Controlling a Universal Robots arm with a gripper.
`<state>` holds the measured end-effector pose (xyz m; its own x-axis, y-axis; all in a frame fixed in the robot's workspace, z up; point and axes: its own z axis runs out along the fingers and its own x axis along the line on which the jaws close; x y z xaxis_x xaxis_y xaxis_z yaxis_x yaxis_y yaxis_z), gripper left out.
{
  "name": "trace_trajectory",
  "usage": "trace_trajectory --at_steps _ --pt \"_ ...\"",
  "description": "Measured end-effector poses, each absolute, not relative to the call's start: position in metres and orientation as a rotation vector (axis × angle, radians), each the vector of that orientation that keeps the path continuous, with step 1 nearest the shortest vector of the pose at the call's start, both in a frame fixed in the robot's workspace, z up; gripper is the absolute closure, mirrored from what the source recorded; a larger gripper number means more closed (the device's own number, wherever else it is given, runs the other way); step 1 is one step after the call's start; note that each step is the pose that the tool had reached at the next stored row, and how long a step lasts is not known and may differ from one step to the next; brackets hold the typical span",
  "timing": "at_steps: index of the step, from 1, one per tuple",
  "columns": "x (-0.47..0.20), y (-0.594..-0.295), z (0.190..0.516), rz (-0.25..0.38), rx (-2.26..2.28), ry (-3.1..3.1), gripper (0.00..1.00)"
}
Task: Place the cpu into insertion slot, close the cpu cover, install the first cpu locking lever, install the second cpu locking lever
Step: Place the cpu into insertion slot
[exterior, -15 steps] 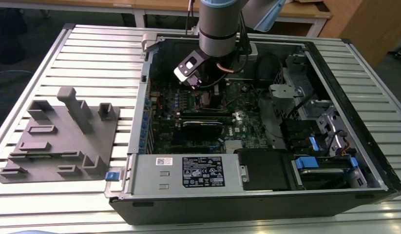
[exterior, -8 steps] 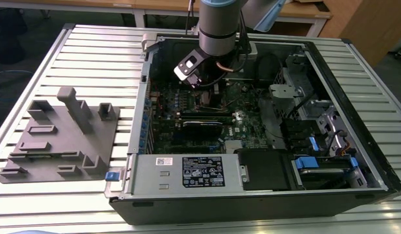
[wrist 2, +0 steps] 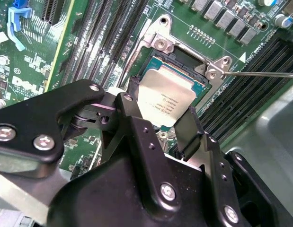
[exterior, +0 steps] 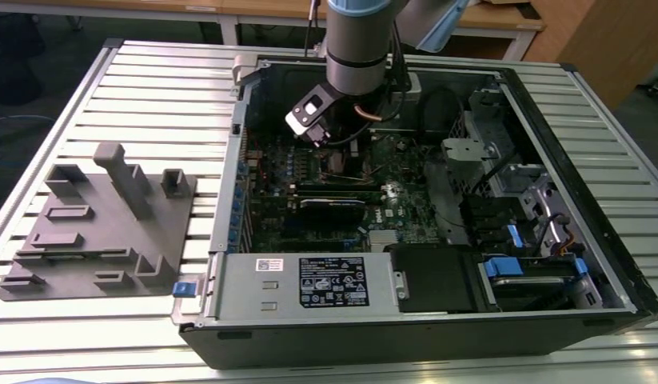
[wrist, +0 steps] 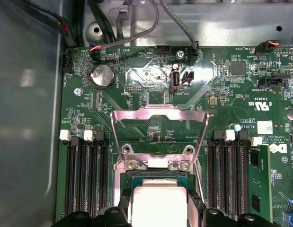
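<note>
Slatted metal table [exterior: 147, 72] carries an open computer case [exterior: 616, 264] lying on its side, and well apart from the pincer, toward the exterior view's left, sits a grey moulded fixture [exterior: 94, 232] with upright tabs. Into the case reaches the robot arm [exterior: 360, 40], coming down from above so that its wrist hangs over the back half of the green motherboard [wrist: 222, 94]. Long black memory slots [wrist: 87, 175] run in banks on both sides of the pincer. Directly ahead of the fingertips, the cpu cover [wrist: 158, 113] stands swung up on its hinge, with board showing through its window cut-out. Under the pincer lies the insertion slot [wrist 2: 182, 56], its dark interior and silvery rim showing just past the chip's far edge. The pincer [wrist 2: 160, 106] is clenched on the cpu [wrist 2: 167, 92]: its black fingers [wrist 2: 184, 132] press against two opposite edges of the pale metal square, which sits level between them right at the slot. Whether the chip is already bedded in the slot or held just above it, I cannot tell. A round coin battery [wrist: 101, 75] sits farther ahead of the pincer, beyond the raised cover. One thin wire locking lever [wrist 2: 260, 74] sticks out sideways from the slot's corner, unlatched and clear of the fingers.
</note>
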<state>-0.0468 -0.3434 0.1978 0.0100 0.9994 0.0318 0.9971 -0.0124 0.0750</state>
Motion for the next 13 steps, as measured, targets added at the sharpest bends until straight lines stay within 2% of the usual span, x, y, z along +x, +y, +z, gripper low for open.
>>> trace_trajectory --at_steps 13 --pt "-0.0471 -0.3429 0.1933 0.117 2.207 2.188 0.46"
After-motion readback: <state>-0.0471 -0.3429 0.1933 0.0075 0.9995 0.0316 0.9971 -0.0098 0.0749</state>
